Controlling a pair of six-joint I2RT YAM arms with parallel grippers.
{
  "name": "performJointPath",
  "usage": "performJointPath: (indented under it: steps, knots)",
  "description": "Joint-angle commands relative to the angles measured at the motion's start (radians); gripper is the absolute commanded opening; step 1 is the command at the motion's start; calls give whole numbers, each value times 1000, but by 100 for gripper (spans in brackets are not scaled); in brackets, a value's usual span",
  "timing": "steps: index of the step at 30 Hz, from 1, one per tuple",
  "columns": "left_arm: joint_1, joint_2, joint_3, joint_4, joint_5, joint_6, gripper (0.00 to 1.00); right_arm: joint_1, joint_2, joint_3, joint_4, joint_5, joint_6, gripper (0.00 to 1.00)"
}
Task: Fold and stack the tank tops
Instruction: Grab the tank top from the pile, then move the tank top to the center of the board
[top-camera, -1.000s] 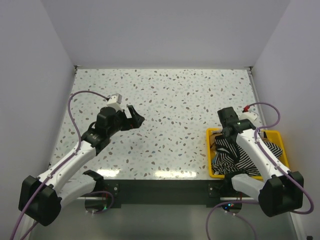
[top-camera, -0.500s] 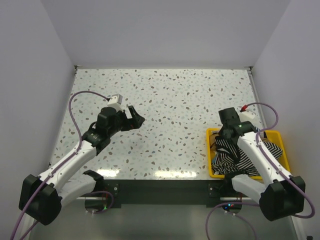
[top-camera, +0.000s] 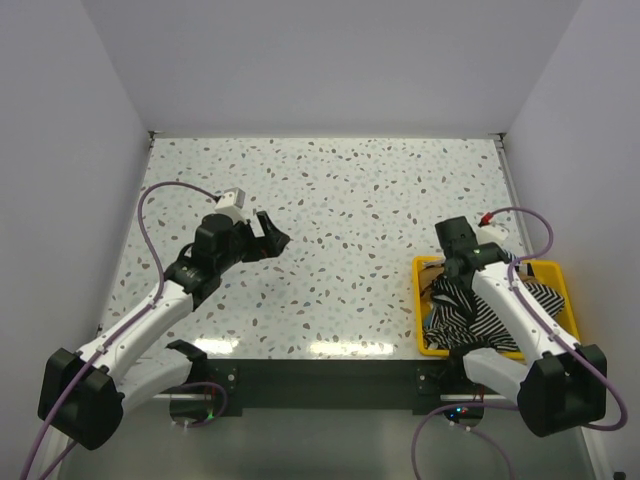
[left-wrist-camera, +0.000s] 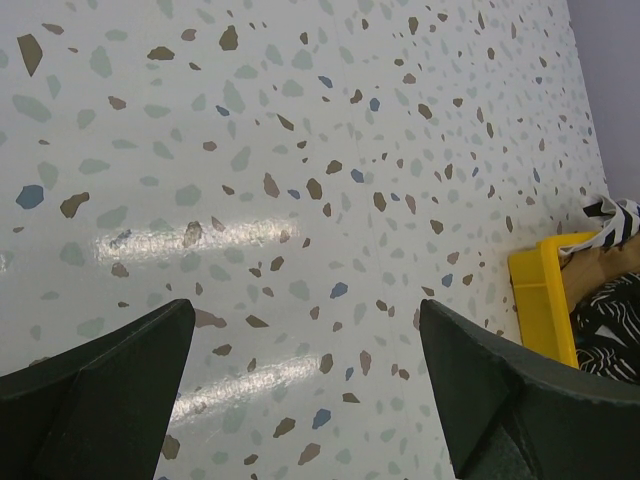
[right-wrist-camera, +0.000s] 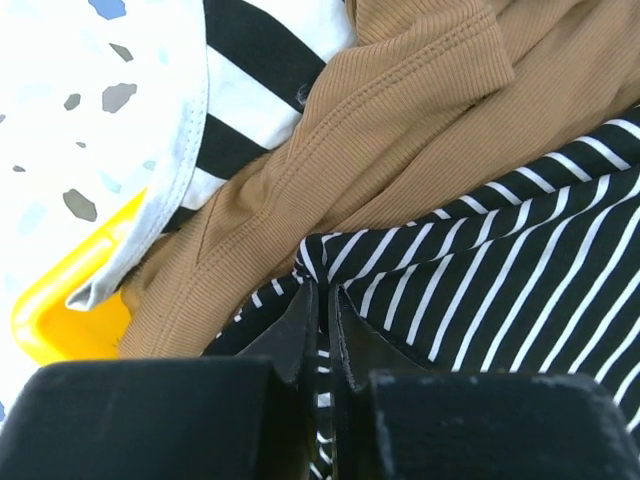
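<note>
Right gripper (right-wrist-camera: 320, 292) seemingly pinches the thin-striped tank top (right-wrist-camera: 500, 270) by its edge.

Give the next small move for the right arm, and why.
Probably lift the right gripper slowly straight up. Its jaws look shut on the hem of the thin-striped black tank top, which lies over the tan tank top in the yellow bin; a short lift would show whether the pinch holds.
</note>
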Motion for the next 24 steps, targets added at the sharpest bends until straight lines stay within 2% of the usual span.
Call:
performJointPath:
  steps: [1, 5, 10, 12, 13, 19, 24]
  knots:
    - [2, -14, -7, 53, 8, 16, 100, -5, -22, 72, -14, 21, 3, 0]
    - [2, -30, 3, 42, 4, 14, 100, -4, -65, 190, -55, -20, -69, 0]
    - [1, -47, 20, 25, 7, 7, 100, 36, -59, 437, -43, -219, -151, 0]
    - [2, -56, 37, 17, 5, 7, 100, 94, -15, 517, -43, -215, -155, 0]
    - [2, -59, 43, 11, 5, 8, 100, 172, 5, 560, -45, -198, -152, 0]
    - [2, -94, 124, -47, -36, 19, 100, 378, 218, 952, 4, -173, -169, 0]
    - [2, -108, 149, -18, -1, 14, 97, 440, 388, 1210, 32, -234, -195, 0]
